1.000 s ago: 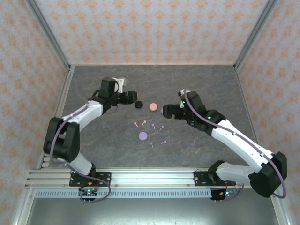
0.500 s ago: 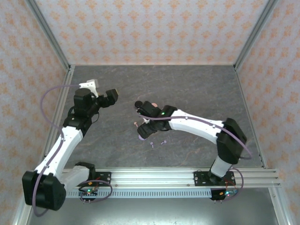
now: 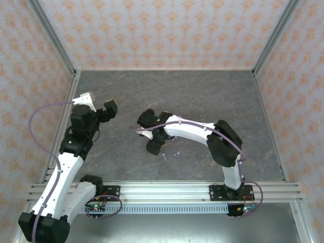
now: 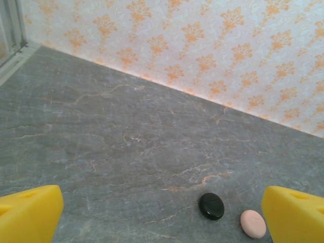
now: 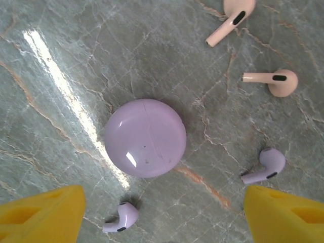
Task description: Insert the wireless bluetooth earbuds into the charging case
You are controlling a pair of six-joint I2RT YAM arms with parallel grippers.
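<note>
— So, why is the right hand (image 5: 163, 211) held over the lavender case (image 5: 145, 137)?
— A grasp is judged to be lined up. Its fingers are spread wide with nothing clasped, and the case is framed between them on the bench (image 5: 304, 126).
— Where are the earbuds found?
— All are loose on the bench. In the right wrist view a pink earbud (image 5: 230, 20) and a second pink earbud (image 5: 273, 82) are seen to the upper right, well apart from the case. A lavender earbud (image 5: 266, 167) lies near its right, and a second lavender earbud (image 5: 121, 218) just below it.
— Is anything held in the case?
— That cannot be told, as the lid is shut. It would presumably have to be opened first.
— And the left hand (image 4: 162, 217)?
— It is parked aside with fingers apart and empty, probably to leave room. A black case (image 4: 211, 206) and a pink case (image 4: 252, 223) are seen beyond it, both closed.
</note>
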